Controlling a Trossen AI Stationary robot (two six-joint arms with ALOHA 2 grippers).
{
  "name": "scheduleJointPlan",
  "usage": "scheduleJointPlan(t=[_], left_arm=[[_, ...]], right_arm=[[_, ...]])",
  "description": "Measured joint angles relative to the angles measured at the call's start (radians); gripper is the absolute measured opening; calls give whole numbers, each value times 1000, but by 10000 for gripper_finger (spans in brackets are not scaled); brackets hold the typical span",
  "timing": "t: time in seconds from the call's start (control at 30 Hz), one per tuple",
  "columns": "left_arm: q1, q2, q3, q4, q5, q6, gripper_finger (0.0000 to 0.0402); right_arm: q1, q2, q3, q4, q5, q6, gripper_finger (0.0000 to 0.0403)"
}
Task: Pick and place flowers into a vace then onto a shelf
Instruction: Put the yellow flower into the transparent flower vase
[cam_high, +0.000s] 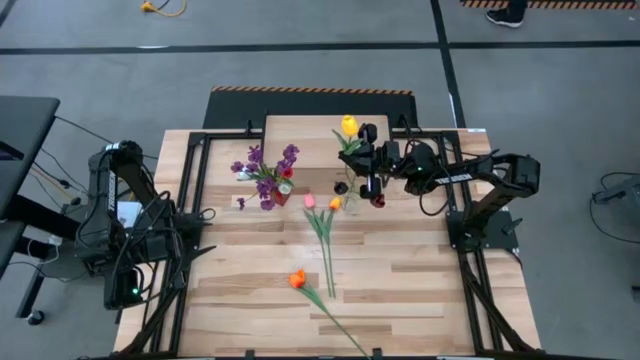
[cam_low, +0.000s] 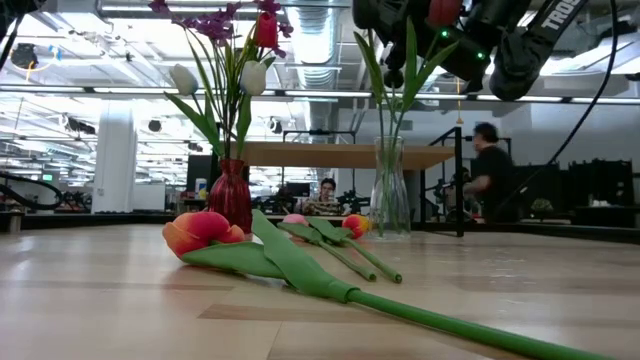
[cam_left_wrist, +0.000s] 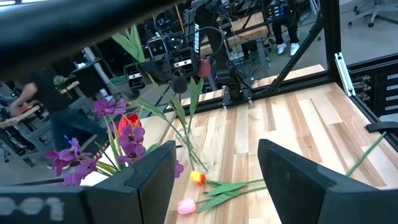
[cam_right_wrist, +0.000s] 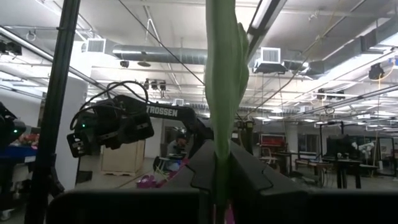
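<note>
Flowers (cam_high: 325, 235): green-stemmed tulips; right tool (cam_high: 372, 185) clamps one stem, left tool (cam_left_wrist: 214, 180) gapes empty

In the low view the right claw (cam_low: 420, 20) is cut off by the top edge, and the stem (cam_right_wrist: 219, 93) it pinches runs past the frame, its bloom unseen.

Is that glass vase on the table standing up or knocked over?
Standing upright. In the low view the clear vase rests on its base on the table, with green stems rising straight from its mouth.
</note>
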Motion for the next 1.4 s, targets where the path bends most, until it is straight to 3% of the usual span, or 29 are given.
scheduleJointPlan(t=[0.37, 1.4], left_arm=[[0, 0, 0, 3, 0, 0, 219], [0, 0, 0, 2, 0, 0, 219]], right_arm=[[0, 0, 0, 0, 0, 0, 49], [-12, -1, 0, 64, -2, -29, 50]])
